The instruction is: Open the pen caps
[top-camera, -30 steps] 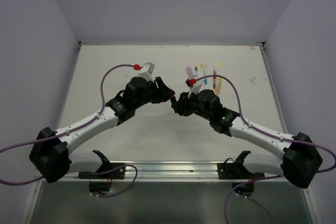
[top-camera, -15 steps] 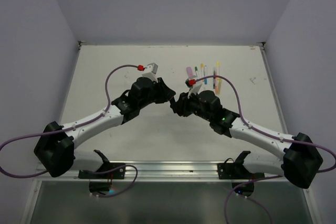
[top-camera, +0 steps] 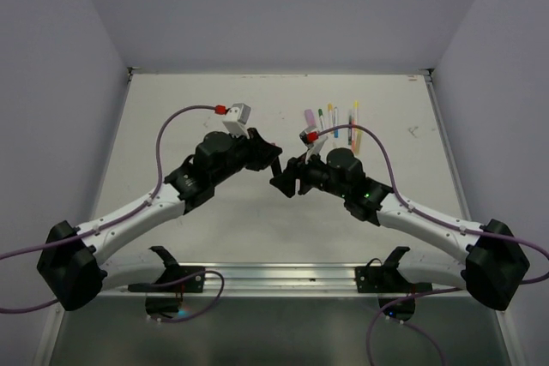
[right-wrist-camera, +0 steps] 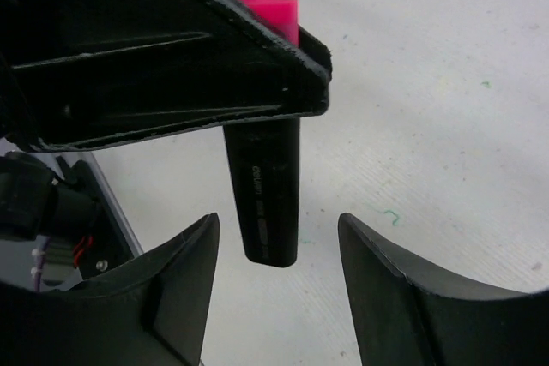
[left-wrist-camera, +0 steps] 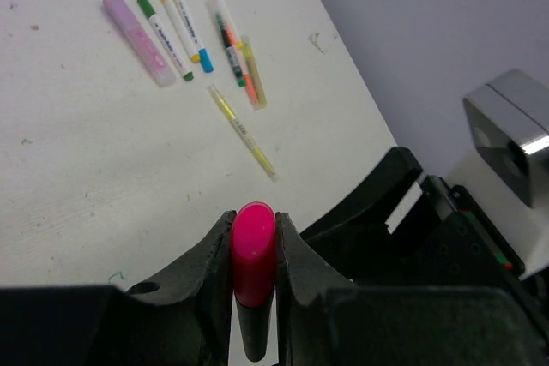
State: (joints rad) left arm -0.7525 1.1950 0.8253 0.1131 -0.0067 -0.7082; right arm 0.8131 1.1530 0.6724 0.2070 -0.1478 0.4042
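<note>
Only at wrist level: pink-capped black pen [right-wrist-camera: 271,199] inside left gripper [left-wrist-camera: 254,224].

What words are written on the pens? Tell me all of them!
No text here can be read.
Black-and-pink pen: white print along its black barrel, too blurred to read.
Green-tipped white pen: dark print, too small to read.
Blue-tipped white pen: dark print, too small to read.
Lilac highlighter: pink marks, too small to read.
</note>
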